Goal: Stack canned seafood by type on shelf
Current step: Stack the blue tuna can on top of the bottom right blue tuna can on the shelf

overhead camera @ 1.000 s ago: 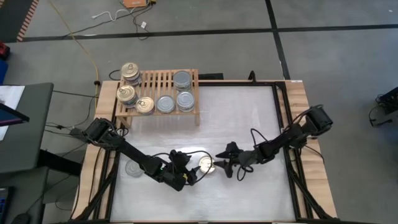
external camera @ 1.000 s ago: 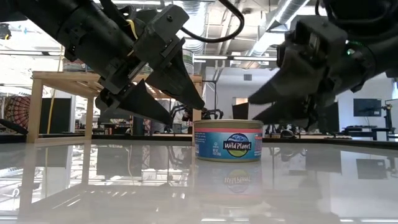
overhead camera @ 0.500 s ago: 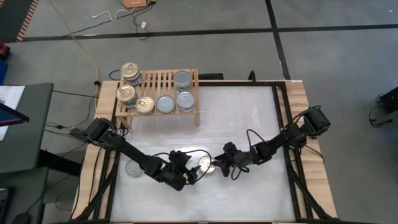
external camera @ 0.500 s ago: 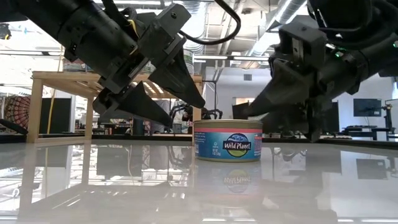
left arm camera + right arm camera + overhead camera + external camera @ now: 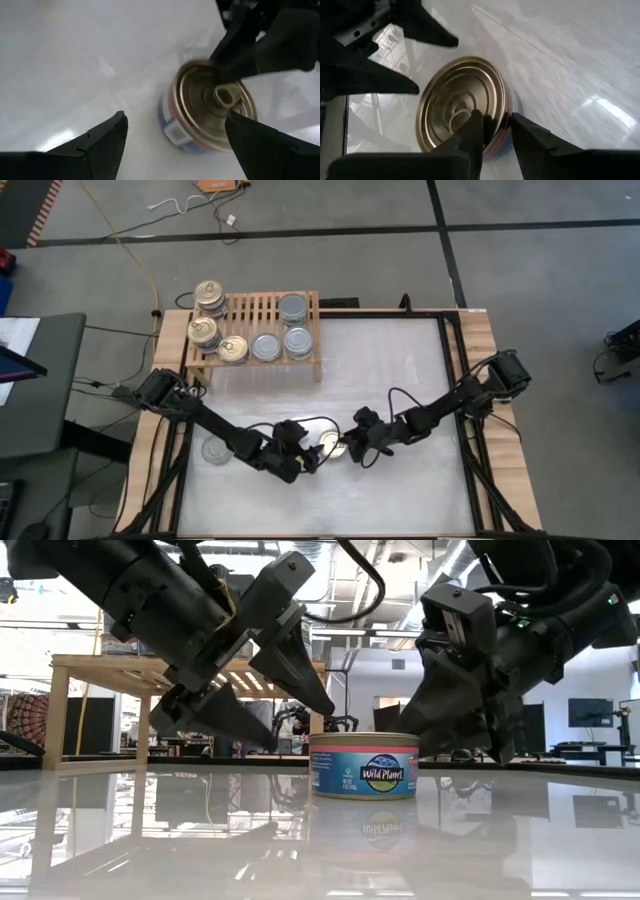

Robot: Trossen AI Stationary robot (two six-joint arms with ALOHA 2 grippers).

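One gold-topped Wild Planet tin (image 5: 364,766) stands upright near the white tabletop's (image 5: 400,370) middle. Left gripper (image 5: 312,457) hangs spread beside it, not touching; right gripper (image 5: 492,131) straddles the tin's rim, fingers narrowed, one over the lid, one outside the wall. Bare tabletop lies open behind. A silver-topped tin (image 5: 214,450) sits near the left edge. Farther back, the wooden shelf (image 5: 262,312) shows six tin tops.
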